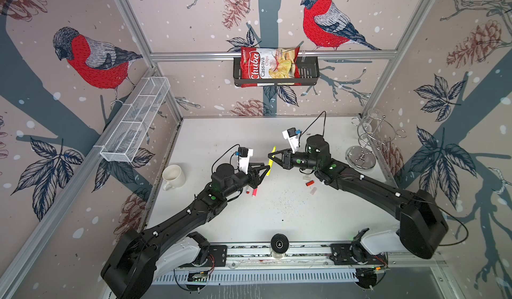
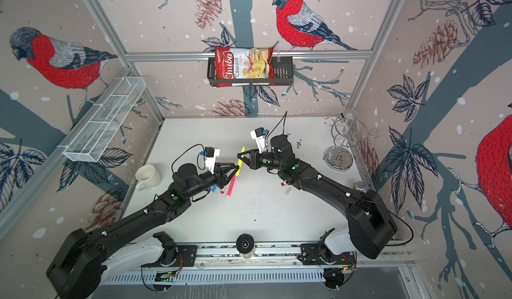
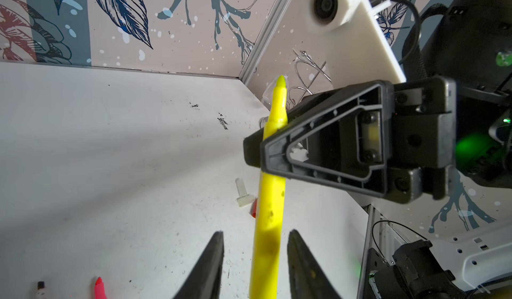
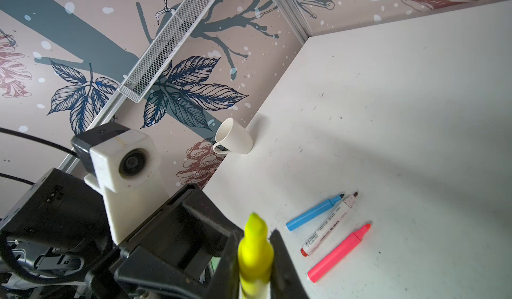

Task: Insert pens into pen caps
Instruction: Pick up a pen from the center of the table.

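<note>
A yellow pen (image 1: pixel 272 159) hangs in the air over the middle of the table, its bare tip pointing toward the back wall. My right gripper (image 4: pixel 255 235) is shut on it just behind the tip. My left gripper (image 3: pixel 256 234) is open around the pen's lower barrel, with a gap on each side. The blue pen (image 4: pixel 314 211), the white pen with red ends (image 4: pixel 329 225) and the pink pen (image 4: pixel 339 253) lie side by side on the table under my left arm. Two translucent pen caps (image 1: pixel 306 178) (image 1: pixel 313 191) and a red cap (image 1: pixel 310 183) lie beneath my right wrist.
A white mug (image 1: pixel 173 176) stands at the table's left edge. A chrome wire stand (image 1: pixel 365 145) occupies the back right corner. A white mesh tray (image 1: pixel 135 120) hangs on the left wall, and a black basket (image 1: pixel 307 73) with a chips bag on the back wall.
</note>
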`<state>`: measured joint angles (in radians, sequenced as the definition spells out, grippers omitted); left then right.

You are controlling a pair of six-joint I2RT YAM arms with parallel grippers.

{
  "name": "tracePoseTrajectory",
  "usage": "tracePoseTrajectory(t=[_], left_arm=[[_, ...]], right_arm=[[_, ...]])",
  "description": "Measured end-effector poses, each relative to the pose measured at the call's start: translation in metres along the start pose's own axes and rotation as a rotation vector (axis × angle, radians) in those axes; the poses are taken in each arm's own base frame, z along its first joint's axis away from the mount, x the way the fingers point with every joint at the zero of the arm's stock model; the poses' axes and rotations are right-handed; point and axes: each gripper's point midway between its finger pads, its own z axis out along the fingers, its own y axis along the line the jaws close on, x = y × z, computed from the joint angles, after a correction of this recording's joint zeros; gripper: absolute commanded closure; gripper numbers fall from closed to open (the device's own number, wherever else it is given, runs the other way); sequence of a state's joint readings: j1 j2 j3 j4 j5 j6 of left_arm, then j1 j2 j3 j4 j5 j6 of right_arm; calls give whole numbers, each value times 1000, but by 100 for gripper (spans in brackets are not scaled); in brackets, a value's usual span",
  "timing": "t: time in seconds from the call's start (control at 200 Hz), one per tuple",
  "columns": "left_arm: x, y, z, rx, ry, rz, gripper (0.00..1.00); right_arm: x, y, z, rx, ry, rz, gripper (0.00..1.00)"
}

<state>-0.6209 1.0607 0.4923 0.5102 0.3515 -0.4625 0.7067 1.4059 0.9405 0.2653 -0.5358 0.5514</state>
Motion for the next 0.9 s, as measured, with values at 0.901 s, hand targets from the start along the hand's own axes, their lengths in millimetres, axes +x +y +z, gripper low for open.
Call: tracePoseTrajectory(t=[0.901], left_arm=[[9, -11, 21, 87, 93, -26, 88]], right_arm=[[10, 5, 3, -20, 34, 2, 88]])
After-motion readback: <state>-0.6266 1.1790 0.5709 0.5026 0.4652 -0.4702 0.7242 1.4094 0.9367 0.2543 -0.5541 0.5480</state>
